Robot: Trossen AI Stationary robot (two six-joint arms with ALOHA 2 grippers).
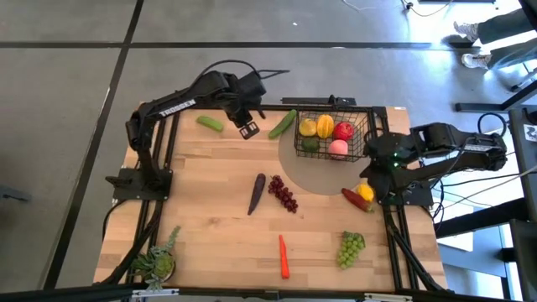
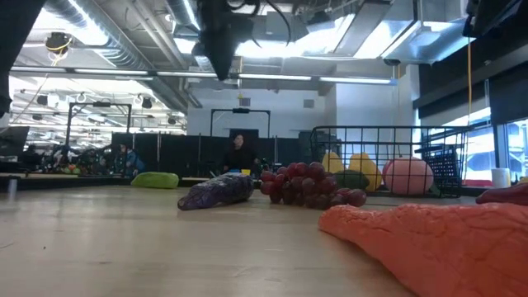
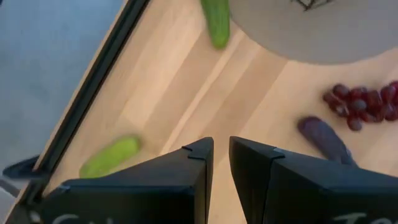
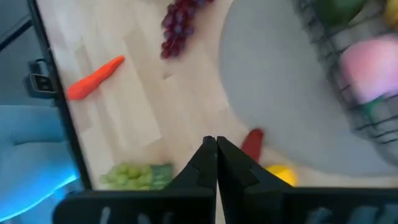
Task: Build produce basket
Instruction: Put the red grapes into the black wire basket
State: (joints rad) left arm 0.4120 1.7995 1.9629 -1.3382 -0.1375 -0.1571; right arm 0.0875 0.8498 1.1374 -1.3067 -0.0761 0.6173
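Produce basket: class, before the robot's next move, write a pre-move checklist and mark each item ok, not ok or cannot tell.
1. Basket upright on the mat: ok.
2. All produce inside: not ok; eggplant, carrot and green grapes lie on the table.
3. Left gripper empty: ok, nearly shut on nothing.
4. Right gripper empty: ok, shut.
5. Cucumber clear of the basket: cannot tell.

A: What is getting cut off?
B: The carrot (image 2: 437,243) is running off the low view's edge.
A: And blurring?
B: The basket (image 4: 348,81) is smearing in the right wrist view.
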